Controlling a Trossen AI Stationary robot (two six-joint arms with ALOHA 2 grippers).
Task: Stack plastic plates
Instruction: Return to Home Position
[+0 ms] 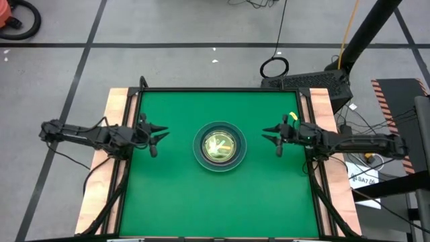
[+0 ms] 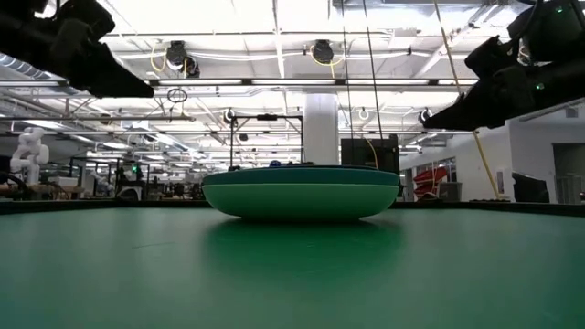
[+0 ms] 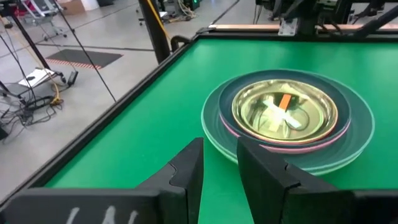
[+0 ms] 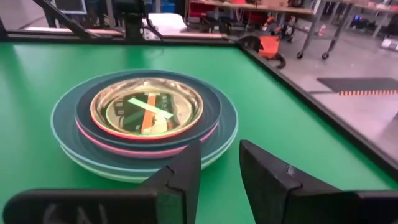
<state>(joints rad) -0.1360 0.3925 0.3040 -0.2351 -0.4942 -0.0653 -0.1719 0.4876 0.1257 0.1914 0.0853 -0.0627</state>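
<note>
Since nothing is being carried, stack: the plastic plates (image 1: 219, 146) are sitting as one nested pile at the middle of the desk (image 1: 175, 195), well apart from both arms.
Layers: the top small plate (image 4: 147, 110), amber-green with stick-like marks showing through it, is nesting inside the dark teal plate (image 4: 208, 112). A pink rim (image 4: 143, 151) is peeking out just under that, and the wider pale plates (image 4: 227, 134) are carrying everything from below.
Plate count: I'm not managing a full count, as the lower small ones are hiding under the top one.
Why nested: small ones are going inside large ones, so the rims are centring each other. The pile is showing level in the low view.
Left end effector (image 1: 160, 138): hanging over the left edge of the desk and pointing at the pile, with fingers apart and gripping nothing.
Right end effector (image 1: 272, 139): mirroring it over the right edge, also with fingers apart and gripping nothing.
Why parked there: both are sitting symmetric, raised and off the plates, so I'm reading this as the rest pose, which leaves the pile unobstructed.
Progress: stacking is looking done, since no loose plate is showing on the desk.
Risk: low. Nothing is touching the pile, and only a low sweep towards the centre would be endangering it.
</note>
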